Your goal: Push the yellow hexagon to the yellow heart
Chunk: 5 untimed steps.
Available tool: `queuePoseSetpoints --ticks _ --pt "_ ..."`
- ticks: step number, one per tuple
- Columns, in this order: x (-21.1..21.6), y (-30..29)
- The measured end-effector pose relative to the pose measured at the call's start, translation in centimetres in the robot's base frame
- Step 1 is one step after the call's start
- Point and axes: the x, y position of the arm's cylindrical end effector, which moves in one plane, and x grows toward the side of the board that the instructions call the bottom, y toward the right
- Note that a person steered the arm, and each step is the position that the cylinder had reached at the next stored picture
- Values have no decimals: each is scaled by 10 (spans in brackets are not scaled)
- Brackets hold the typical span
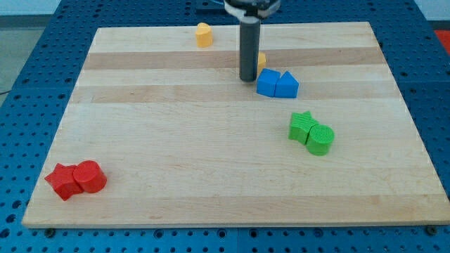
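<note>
The pale wooden board (176, 161) lay smooth; my tip (247, 79), a fingerless rod, touched the half-hidden yellow hexagon (261, 60), well right of the yellow heart (204, 34).

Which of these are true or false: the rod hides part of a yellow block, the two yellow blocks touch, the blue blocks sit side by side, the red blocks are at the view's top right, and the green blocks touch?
1. My tip hides part of a yellow block. True.
2. The two yellow blocks touch. False: the other yellow block sits apart, toward the view's top left.
3. The blue blocks sit side by side. True.
4. The red blocks are at the view's top right. False: bottom left.
5. The green blocks touch. True.
</note>
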Motion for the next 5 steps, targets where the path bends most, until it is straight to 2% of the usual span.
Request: queuePoseSetpoints --ticks 1,2,3,4,5 --pt "-21 -1" --pt "4 0" --pt "-5 34" --pt "-54 33" --pt "-67 25"
